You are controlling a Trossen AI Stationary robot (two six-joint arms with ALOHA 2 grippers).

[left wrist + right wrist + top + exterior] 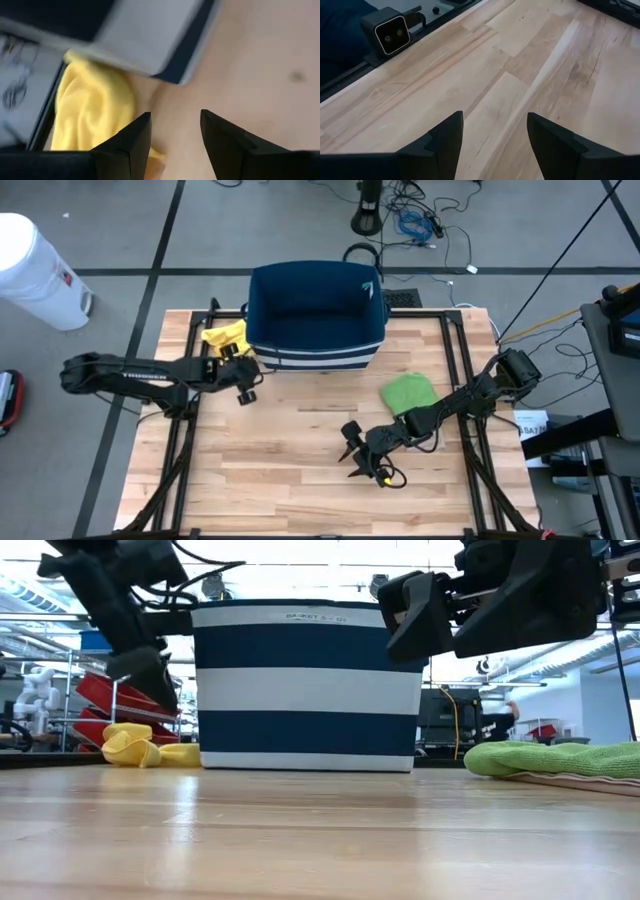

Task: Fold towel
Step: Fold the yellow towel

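The yellow towel (224, 336) is lying crumpled on the surface (300, 450) against the striped basket (315, 315), just ahead of and beside the left fingers (127, 145), which are standing parted and holding nothing. It looks soft, light and limp, likely to sag and bunch, so pinching a free corner or edge seems best. The right fingers (445, 142) are hovering partly open and empty over bare wood, with a green cloth (408, 392) lying behind them.

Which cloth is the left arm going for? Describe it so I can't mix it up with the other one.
Find the navy-and-white striped basket at the table's far edge. The yellow towel lies crumpled on the wood at the basket's left corner, by the open left pincer. The other cloth, green, lies right of centre.
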